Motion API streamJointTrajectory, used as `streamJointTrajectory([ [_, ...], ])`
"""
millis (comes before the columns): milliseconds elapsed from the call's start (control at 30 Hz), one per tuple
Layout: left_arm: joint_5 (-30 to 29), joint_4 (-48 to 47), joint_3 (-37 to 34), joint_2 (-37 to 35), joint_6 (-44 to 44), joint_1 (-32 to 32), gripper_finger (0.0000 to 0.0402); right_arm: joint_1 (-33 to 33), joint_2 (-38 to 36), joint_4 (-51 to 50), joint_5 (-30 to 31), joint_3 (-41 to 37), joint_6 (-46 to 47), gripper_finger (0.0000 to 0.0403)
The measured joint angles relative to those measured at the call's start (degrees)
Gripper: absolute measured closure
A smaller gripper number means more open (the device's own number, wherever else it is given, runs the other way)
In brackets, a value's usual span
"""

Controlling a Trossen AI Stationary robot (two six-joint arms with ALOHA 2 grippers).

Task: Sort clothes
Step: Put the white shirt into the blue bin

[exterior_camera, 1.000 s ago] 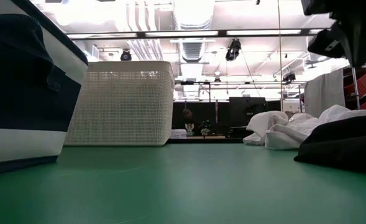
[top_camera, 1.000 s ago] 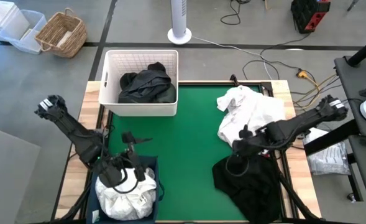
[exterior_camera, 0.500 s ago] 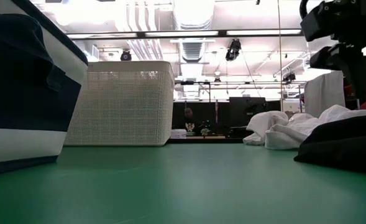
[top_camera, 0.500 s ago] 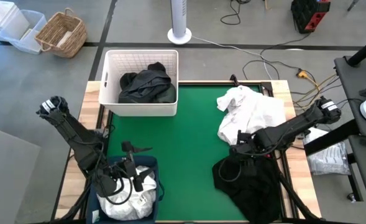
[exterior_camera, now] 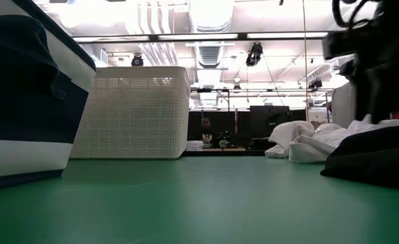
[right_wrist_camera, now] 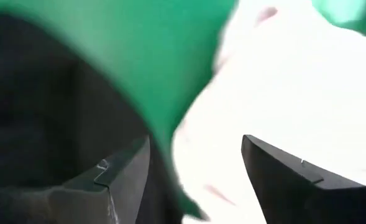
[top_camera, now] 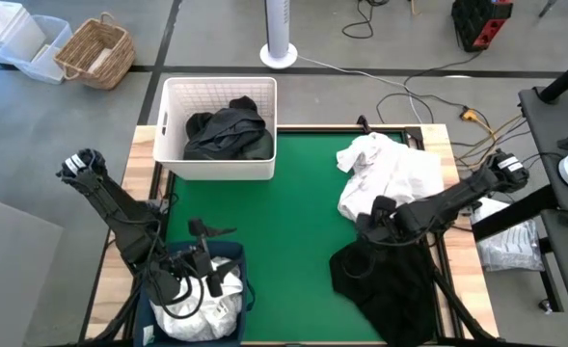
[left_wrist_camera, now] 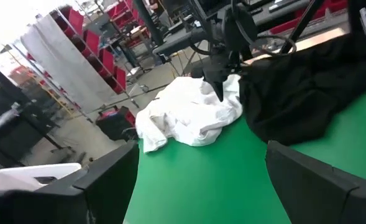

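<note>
High view shows me the whole desk (top_camera: 293, 217), with its flat green top and wooden edges. My right jaws (top_camera: 372, 224) hang near the right edge, just where the white pile (top_camera: 390, 173) meets the black pile (top_camera: 385, 280). I think they are there to pick the next piece. In the right wrist view both fingers (right_wrist_camera: 117, 180) stand apart with nothing between them, so these jaws are open and empty. Green mat, white cloth and dark cloth all show past them.

My left jaws (top_camera: 202, 262) sit over the navy bin (top_camera: 243, 289) at the front left corner. The left wrist view shows its two fingers (left_wrist_camera: 108, 180) spread wide and holding nothing. White cloth (top_camera: 202, 304) lies bunched inside the bin, so I think whites go there.

Dark clothes (top_camera: 228, 130) fill the white basket (top_camera: 216, 164) at the back left corner. I think darks go in that one. The basket is hard plastic with lots of little holes, like a net. The bin is soft cloth with a pale stripe, and it looks tall in the low view.

All the clothes are soft and floppy. The white pile is crumpled, with many folds. The black pile lies flatter and spreads toward the front right corner. They will sag when I lift them.
</note>
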Motion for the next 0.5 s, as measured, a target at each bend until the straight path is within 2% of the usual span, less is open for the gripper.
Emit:
streamJointTrajectory([
  [167,-2.55,0.17,0.0,0.0,3.44,0.12,0.0078,-3.79,-0.04,2.19,3.01,-0.23,4.14,0.0173],
  [500,-3.52,0.07,0.0,-0.36,8.42,0.42,0.0078,-11.16,-0.07,8.36,-0.35,-1.59,-2.33,0.0169],
])
